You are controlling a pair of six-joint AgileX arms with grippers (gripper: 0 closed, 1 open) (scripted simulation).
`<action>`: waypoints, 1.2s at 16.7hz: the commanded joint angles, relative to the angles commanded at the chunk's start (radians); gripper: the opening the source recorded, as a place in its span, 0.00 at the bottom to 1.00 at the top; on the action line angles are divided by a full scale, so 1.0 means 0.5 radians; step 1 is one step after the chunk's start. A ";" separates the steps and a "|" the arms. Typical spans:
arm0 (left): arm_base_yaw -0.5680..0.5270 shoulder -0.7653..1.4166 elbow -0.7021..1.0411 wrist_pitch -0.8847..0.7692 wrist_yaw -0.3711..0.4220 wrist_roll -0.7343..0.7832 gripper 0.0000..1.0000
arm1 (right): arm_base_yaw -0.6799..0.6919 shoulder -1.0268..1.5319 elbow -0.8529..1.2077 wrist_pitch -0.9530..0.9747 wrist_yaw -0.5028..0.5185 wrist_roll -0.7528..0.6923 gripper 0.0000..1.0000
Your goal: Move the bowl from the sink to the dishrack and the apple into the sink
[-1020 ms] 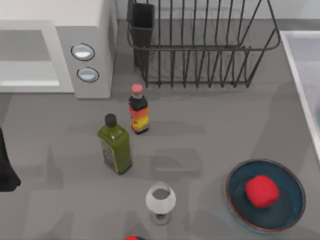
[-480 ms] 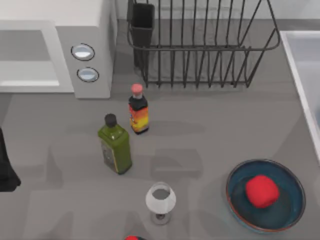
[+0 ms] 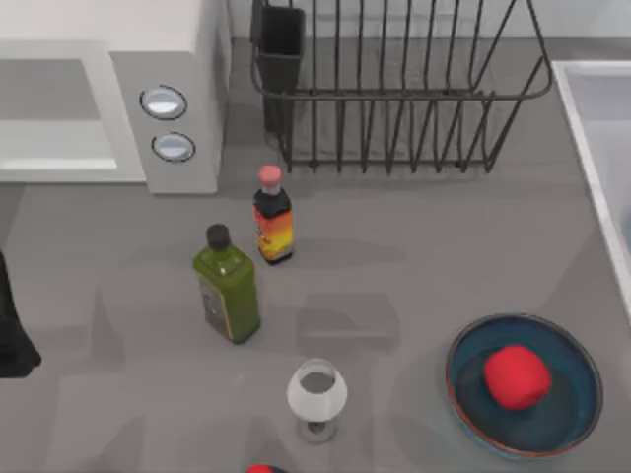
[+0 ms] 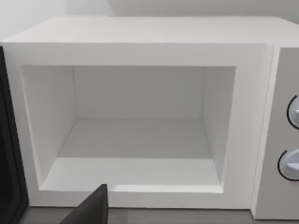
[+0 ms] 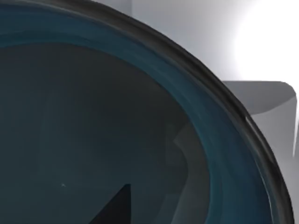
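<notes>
A teal-blue bowl looms very close in the right wrist view, with the pale wall of the sink behind it. My right gripper hangs just over this bowl's inside as a dark tip. In the top view the sink runs along the right edge. A red apple lies in a look-alike teal bowl on the table at the front right. The black dishrack stands at the back middle. My left arm rests at the table's left edge, facing the microwave.
A white microwave with its cavity open stands at the back left. A red-capped sauce bottle, a green bottle and a wine glass stand in the middle. A black utensil cup sits at the rack's left corner.
</notes>
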 joint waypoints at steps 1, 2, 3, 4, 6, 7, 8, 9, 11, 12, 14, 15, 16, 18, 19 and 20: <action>0.000 0.000 0.000 0.000 0.000 0.000 1.00 | 0.000 0.000 0.000 0.000 0.000 0.000 0.62; 0.000 0.000 0.000 0.000 0.000 0.000 1.00 | 0.000 0.000 0.000 0.000 0.000 0.000 0.55; 0.000 0.000 0.000 0.000 0.000 0.000 1.00 | 0.000 0.000 0.000 0.000 0.000 0.000 0.47; 0.000 0.000 0.000 0.000 0.000 0.000 1.00 | 0.000 0.000 0.000 0.000 0.000 0.000 0.40; 0.000 0.000 0.000 0.000 0.000 0.000 1.00 | 0.000 0.000 0.000 0.000 0.000 0.000 0.25; 0.000 0.000 0.000 0.000 0.000 0.000 1.00 | 0.000 0.000 0.000 0.000 0.000 0.000 0.17; 0.000 0.000 0.000 0.000 0.000 0.000 1.00 | 0.000 0.000 0.000 0.000 0.000 0.000 0.10; 0.000 0.000 0.000 0.000 0.000 0.000 1.00 | 0.000 0.000 0.000 0.000 0.000 0.000 0.02; 0.000 0.000 0.000 0.000 0.000 0.000 1.00 | 0.000 0.000 0.000 0.000 0.000 0.000 0.00; 0.000 0.000 0.000 0.000 0.000 0.000 1.00 | 0.000 0.000 0.000 0.000 0.000 0.000 0.00; 0.000 0.000 0.000 0.000 0.000 0.000 1.00 | 0.000 0.000 0.000 0.000 0.000 0.000 0.00; 0.000 0.000 0.000 0.000 0.000 0.000 1.00 | 0.000 0.000 0.000 0.000 0.000 0.000 0.00; 0.000 0.000 0.000 0.000 0.000 0.000 1.00 | 0.000 0.000 0.000 0.000 0.000 0.000 0.00; 0.000 0.000 0.000 0.000 0.000 0.000 1.00 | 0.007 -0.012 -0.004 0.000 -0.001 0.002 0.00; 0.000 0.000 0.000 0.000 0.000 0.000 1.00 | 0.005 -0.016 -0.006 -0.002 -0.002 0.001 0.00; 0.000 0.000 0.000 0.000 0.000 0.000 1.00 | -0.005 -0.039 -0.017 -0.015 -0.003 -0.008 0.00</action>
